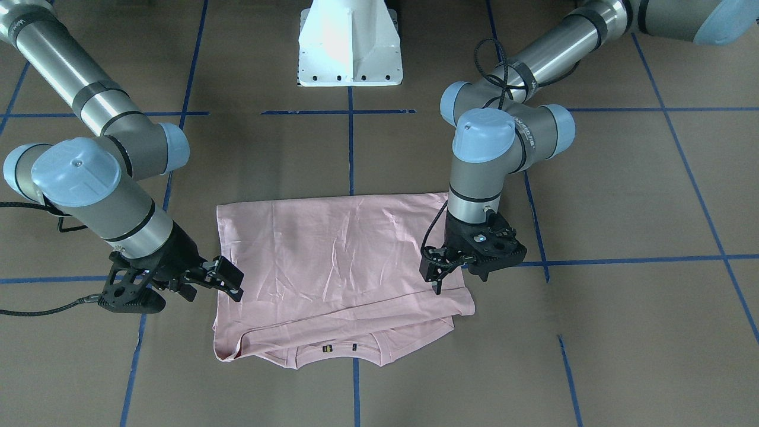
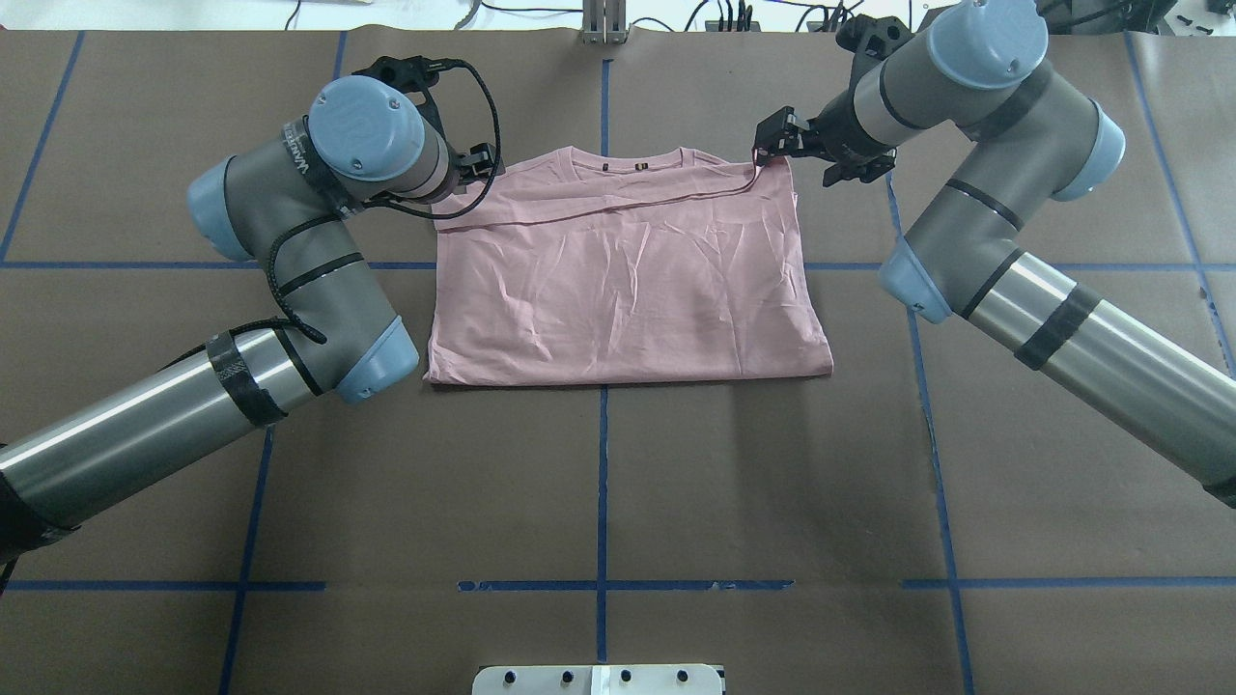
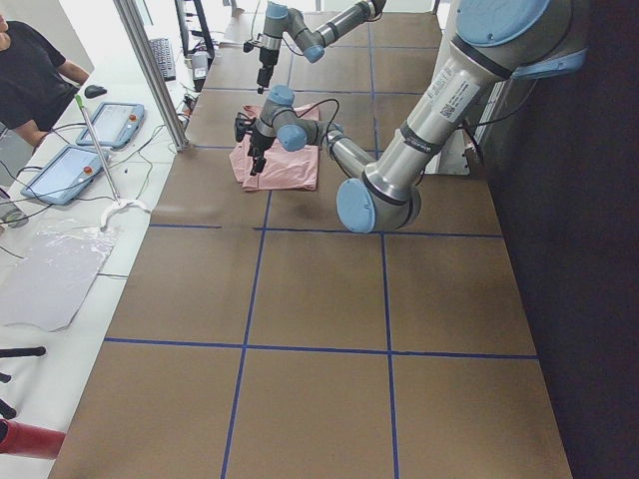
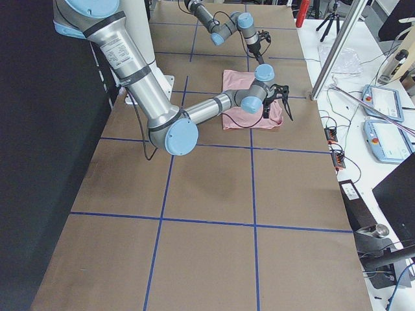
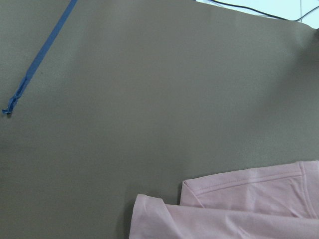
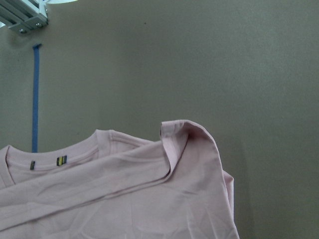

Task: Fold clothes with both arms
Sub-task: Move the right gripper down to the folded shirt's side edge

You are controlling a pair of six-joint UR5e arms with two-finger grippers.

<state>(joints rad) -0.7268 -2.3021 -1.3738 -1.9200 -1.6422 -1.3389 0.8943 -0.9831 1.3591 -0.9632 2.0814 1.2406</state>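
Table (image 2: 599,483) covered in brown sheeting and crossed by blue tape lines (image 2: 603,463) carries the T-shirt (image 2: 618,280), which lies flat at its middle towards the far side from the white pedestal (image 1: 350,47), plain pink back up, with one layer folded over and stopping just short of the collar at the far edge. The left arm (image 2: 290,290) and right arm (image 2: 1014,280) reach in from either side to the shirt's two far corners. The right gripper (image 2: 763,152) is open above its corner of the upper layer; the right wrist view shows that corner humped up off the table. The left gripper (image 1: 439,279) points down over the opposite edge, and its fingers are spread; the left wrist view shows the cloth there lying flat. If only one side were held, a lift would likely drag the shirt askew and spoil the fold; a pinch that catches one layer alone could peel the fold open. A black cable (image 2: 483,116) loops off the left wrist just above the shirt's edge and might snag. Beyond the far edge, in the left side view, a person (image 3: 30,70) stands beside tablets (image 3: 110,125), well apart from the arms.
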